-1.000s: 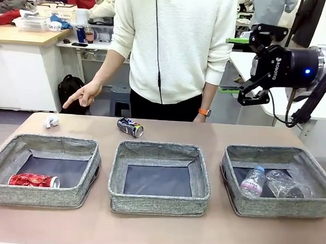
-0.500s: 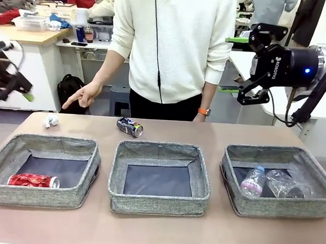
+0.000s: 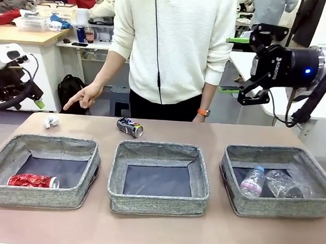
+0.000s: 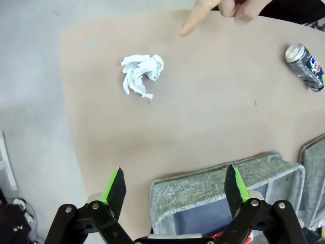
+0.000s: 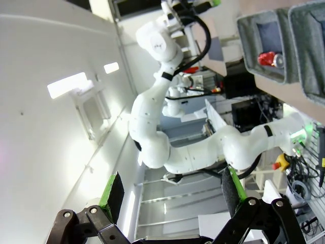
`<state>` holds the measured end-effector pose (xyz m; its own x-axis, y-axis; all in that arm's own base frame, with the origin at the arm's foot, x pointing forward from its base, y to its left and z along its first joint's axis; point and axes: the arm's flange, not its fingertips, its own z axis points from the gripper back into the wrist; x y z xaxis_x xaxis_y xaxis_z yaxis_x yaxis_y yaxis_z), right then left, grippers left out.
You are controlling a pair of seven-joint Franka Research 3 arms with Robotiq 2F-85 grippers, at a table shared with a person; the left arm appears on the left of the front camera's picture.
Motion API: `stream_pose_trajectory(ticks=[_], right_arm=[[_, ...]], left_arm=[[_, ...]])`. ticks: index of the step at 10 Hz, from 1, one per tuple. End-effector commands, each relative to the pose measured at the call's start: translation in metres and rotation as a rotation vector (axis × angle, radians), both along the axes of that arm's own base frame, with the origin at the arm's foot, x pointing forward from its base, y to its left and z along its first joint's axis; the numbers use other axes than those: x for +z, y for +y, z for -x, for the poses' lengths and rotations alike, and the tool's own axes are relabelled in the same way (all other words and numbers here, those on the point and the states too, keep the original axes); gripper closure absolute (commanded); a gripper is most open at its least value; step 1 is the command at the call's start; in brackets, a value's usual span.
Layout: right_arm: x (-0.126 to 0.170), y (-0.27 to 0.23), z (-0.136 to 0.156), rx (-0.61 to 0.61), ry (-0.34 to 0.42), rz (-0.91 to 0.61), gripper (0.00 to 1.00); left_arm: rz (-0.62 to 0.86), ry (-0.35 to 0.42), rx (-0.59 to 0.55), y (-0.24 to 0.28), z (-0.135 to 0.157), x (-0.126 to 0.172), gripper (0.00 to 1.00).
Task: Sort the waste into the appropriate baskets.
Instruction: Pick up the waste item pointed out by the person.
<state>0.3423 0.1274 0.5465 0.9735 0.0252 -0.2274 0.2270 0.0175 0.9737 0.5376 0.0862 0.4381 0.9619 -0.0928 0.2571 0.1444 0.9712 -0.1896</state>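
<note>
Left gripper (image 4: 174,175) swung in, we note, jaws wide, empty; paper wad (image 4: 142,72) at eleven o'clock, pointing hand (image 4: 223,10) beyond; right gripper (image 5: 170,178) likewise spread.

Tan table (image 3: 157,234), matte top. Grey floor (image 4: 30,76) off its left edge. Beyond the far-left corner: white counter (image 3: 22,35), wood top, cluttered. Black backpack (image 3: 70,90) on the floor beside it. Right wrist view: white wall or ceiling (image 5: 45,46), with bright lit panels (image 5: 68,84).
</note>
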Motion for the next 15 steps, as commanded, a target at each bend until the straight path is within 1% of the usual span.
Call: stream_pose_trajectory(ticks=[1, 2, 4, 5, 7, 9, 11, 14, 15], right_arm=[[0.002, 0.003, -0.001, -0.014, -0.005, -0.015, 0.0], [0.002, 0.003, -0.001, -0.014, -0.005, -0.015, 0.0], [0.002, 0.003, -0.001, -0.014, -0.005, -0.015, 0.0], [0.002, 0.003, -0.001, -0.014, -0.005, -0.015, 0.0], [0.002, 0.003, -0.001, -0.014, -0.005, -0.015, 0.0], [0.002, 0.003, -0.001, -0.014, -0.005, -0.015, 0.0], [0.002, 0.003, -0.001, -0.014, -0.005, -0.015, 0.0], [0.002, 0.003, -0.001, -0.014, -0.005, -0.015, 0.0], [0.002, 0.003, -0.001, -0.014, -0.005, -0.015, 0.0]], left_arm=[[-0.001, 0.031, -0.017, -0.002, -0.018, -0.026, 0.0], [-0.01, 0.014, -0.022, 0.003, -0.033, -0.038, 0.0], [0.01, -0.018, -0.018, 0.012, -0.057, -0.05, 0.0], [-0.016, -0.041, 0.009, 0.015, -0.068, -0.058, 0.0], [-0.003, -0.043, 0.004, 0.011, -0.081, -0.076, 0.0], [-0.013, -0.034, -0.002, 0.009, -0.087, -0.092, 0.0], [-0.011, -0.016, -0.002, 0.007, -0.089, -0.101, 0.0], [-0.016, -0.024, -0.001, 0.003, -0.09, -0.106, 0.0], [-0.018, -0.017, 0.029, 0.002, -0.091, -0.107, 0.0]])
